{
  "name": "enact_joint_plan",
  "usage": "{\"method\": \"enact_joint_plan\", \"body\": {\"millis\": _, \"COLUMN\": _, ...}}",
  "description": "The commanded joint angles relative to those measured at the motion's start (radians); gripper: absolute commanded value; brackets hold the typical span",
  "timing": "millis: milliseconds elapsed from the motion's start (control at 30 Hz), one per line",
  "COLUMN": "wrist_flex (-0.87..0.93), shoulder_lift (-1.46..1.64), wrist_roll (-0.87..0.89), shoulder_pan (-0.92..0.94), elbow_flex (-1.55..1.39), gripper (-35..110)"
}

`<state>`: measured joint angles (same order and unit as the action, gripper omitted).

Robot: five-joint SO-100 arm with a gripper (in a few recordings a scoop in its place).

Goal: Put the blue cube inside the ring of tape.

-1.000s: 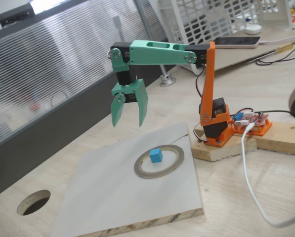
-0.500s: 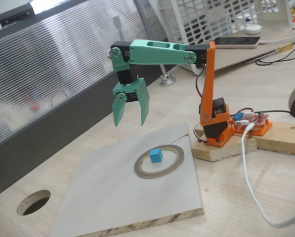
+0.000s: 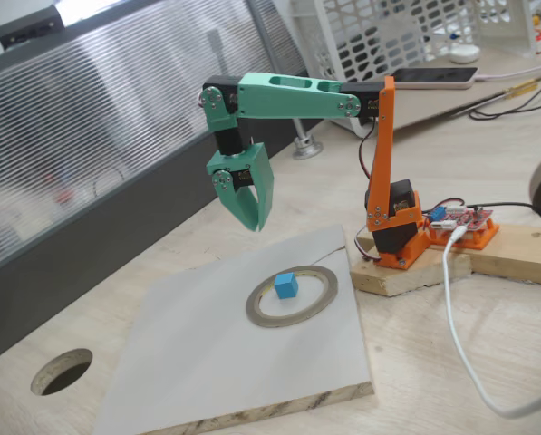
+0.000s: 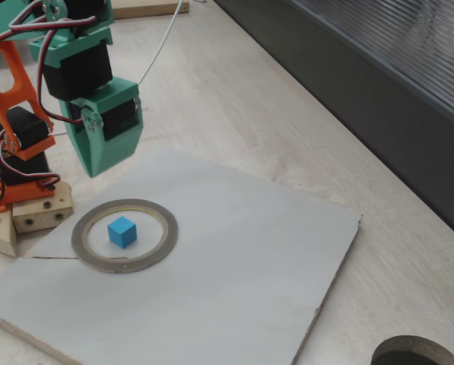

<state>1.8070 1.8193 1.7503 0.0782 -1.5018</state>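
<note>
The blue cube point(image 3: 285, 286) point(image 4: 122, 231) rests on the white board inside the ring of tape point(image 3: 256, 313) point(image 4: 154, 251), a flat grey ring with a yellowish inner edge. My green gripper point(image 3: 252, 222) point(image 4: 96, 169) hangs in the air above and behind the ring, well clear of the cube. Its two fingers meet at the tips, so it is shut with nothing in it.
The white board point(image 3: 207, 362) point(image 4: 234, 258) lies on the wooden table. A dark round hole point(image 3: 62, 372) point(image 4: 417, 353) sits in the tabletop beside the board. The orange arm base point(image 3: 395, 227) stands on a wood block with a white cable point(image 3: 460, 344) trailing from it.
The gripper's fingers have closed from wide open to shut while the arm stayed almost in place. The cube has not moved.
</note>
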Motion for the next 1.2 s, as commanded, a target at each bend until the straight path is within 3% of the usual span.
{"method": "enact_joint_plan", "body": {"millis": 0, "wrist_flex": -0.003, "shoulder_lift": 0.035, "wrist_roll": 0.003, "shoulder_pan": 0.006, "elbow_flex": 0.025, "gripper": 1}}
{"method": "enact_joint_plan", "body": {"millis": 133, "wrist_flex": -0.003, "shoulder_lift": 0.078, "wrist_roll": 0.003, "shoulder_pan": 0.006, "elbow_flex": -0.006, "gripper": 2}}
{"method": "enact_joint_plan", "body": {"millis": 767, "wrist_flex": -0.003, "shoulder_lift": 0.476, "wrist_roll": 0.011, "shoulder_pan": -0.003, "elbow_flex": -0.68, "gripper": 2}}
{"method": "enact_joint_plan", "body": {"millis": 1167, "wrist_flex": -0.003, "shoulder_lift": 0.546, "wrist_roll": 0.011, "shoulder_pan": 0.005, "elbow_flex": -0.753, "gripper": 2}}
